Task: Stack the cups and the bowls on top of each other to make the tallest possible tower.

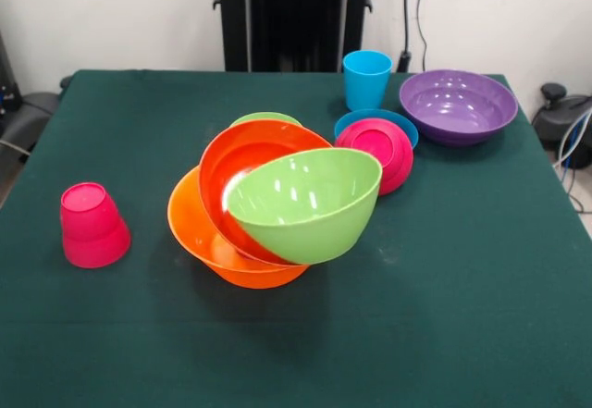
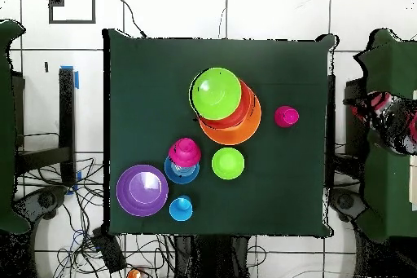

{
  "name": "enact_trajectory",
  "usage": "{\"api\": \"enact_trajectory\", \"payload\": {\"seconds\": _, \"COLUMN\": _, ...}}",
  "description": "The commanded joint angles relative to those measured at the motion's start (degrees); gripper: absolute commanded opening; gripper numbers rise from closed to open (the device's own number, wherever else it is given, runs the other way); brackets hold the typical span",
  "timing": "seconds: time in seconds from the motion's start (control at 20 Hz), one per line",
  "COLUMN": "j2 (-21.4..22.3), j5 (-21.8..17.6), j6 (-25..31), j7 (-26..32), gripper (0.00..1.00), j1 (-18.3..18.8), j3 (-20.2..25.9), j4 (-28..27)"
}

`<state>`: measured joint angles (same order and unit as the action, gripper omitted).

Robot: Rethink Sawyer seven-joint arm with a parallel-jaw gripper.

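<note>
Well, I can't make out the gripper for sure, so its jaws can't be judged. Left to right in the front view: pink cup (image 1: 92,226) upturned, leaning tower (image 1: 268,209), blue cup (image 1: 366,79), purple bowl (image 1: 458,105). Straighten the tilted green bowl (image 1: 310,202) first, I'd say.

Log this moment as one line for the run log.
gripper: jaws can't be judged | tower: large orange bowl, red-orange bowl, large lime bowl nested, tilted | purple bowl, blue cup: apart
</note>
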<state>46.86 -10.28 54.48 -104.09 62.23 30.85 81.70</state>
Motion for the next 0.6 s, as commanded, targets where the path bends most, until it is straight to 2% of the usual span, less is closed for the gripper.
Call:
{"api": "enact_trajectory", "payload": {"seconds": 0.05, "j2": -7.8, "j5": -6.5, "j6": -1.6, "j7": 17.4, "gripper": 1.0, "j1": -2.0, "j3": 5.3, "j4": -3.6}}
{"api": "enact_trajectory", "payload": {"seconds": 0.6, "j2": -15.5, "j5": -11.3, "j6": -4.8, "j7": 17.0, "gripper": 1.0, "j1": -2.3, "j3": 6.9, "j4": -10.0}}
